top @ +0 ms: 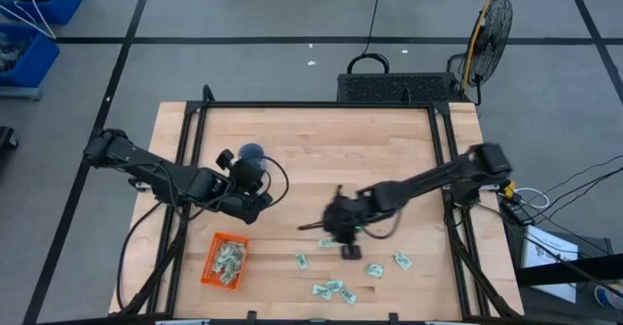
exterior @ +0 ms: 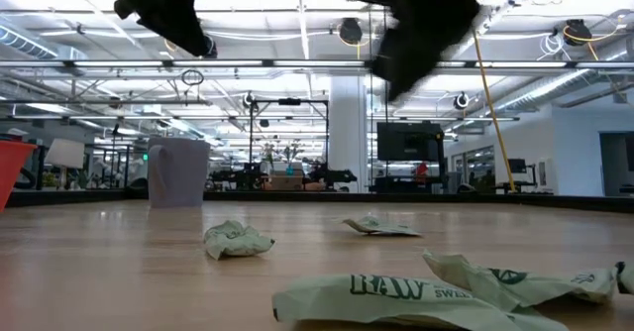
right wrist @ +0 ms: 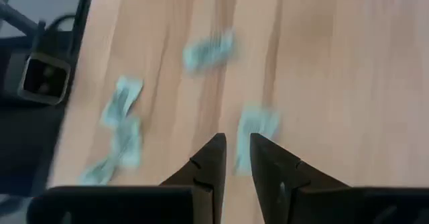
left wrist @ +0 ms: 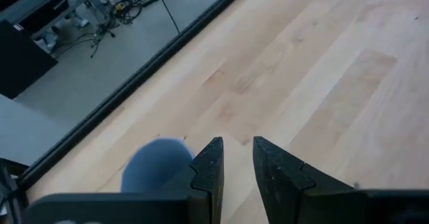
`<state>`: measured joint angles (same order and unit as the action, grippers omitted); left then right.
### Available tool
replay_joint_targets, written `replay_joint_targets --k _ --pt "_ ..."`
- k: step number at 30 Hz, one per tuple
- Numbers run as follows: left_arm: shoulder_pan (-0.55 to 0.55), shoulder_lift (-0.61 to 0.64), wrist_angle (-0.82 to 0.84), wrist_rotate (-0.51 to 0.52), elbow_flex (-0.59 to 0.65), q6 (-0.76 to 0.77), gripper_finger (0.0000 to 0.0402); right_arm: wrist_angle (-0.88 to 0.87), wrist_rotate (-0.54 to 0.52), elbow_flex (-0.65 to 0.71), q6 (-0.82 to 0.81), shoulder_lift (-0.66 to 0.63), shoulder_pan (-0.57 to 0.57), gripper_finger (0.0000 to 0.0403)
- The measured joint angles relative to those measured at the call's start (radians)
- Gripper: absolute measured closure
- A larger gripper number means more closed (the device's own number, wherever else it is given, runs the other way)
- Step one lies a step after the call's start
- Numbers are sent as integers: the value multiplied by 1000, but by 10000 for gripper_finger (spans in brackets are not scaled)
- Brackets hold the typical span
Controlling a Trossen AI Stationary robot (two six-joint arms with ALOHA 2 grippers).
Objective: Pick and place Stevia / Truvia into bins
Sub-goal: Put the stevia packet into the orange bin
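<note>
Several pale green Stevia / Truvia sachets (top: 326,289) lie flat and scattered on the wooden table near its front edge; they show close up in the low view (exterior: 396,296) and blurred in the right wrist view (right wrist: 258,127). The orange bin (top: 225,260) stands at the front left with several sachets in it. My right gripper (right wrist: 234,147) hovers above the loose sachets (top: 346,247), its fingers a narrow gap apart with nothing between them. My left gripper (left wrist: 236,147) hangs over the table's left half (top: 248,174), open and empty, beside a blue cup (left wrist: 157,160).
The blue cup (top: 251,153) stands upright behind the left gripper. A black case (top: 399,87) sits past the table's far edge. Dark rails (top: 453,169) run along the table's left and right sides. Bare wood spreads over the far half (top: 341,140).
</note>
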<state>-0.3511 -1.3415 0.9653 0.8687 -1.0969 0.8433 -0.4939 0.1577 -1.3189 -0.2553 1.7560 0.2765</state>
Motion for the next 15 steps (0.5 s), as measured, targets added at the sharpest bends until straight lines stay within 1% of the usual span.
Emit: replay_joint_targets --k 2,4,9,12,15 --pt "0 0 0 -11 0 1 314 -42 -1 88 -105 -72 31 336" --pt "0 0 -2 -13 0 0 314 -41 -1 173 -212 -138 74 329" --pt "6 0 -24 -13 0 -2 314 -48 5 339 -544 -278 186 307" --pt "15 0 -52 -12 0 -3 314 -56 4 412 -738 -340 246 295" --pt "25 0 -58 -12 0 -3 314 -58 3 478 -896 -367 303 287"
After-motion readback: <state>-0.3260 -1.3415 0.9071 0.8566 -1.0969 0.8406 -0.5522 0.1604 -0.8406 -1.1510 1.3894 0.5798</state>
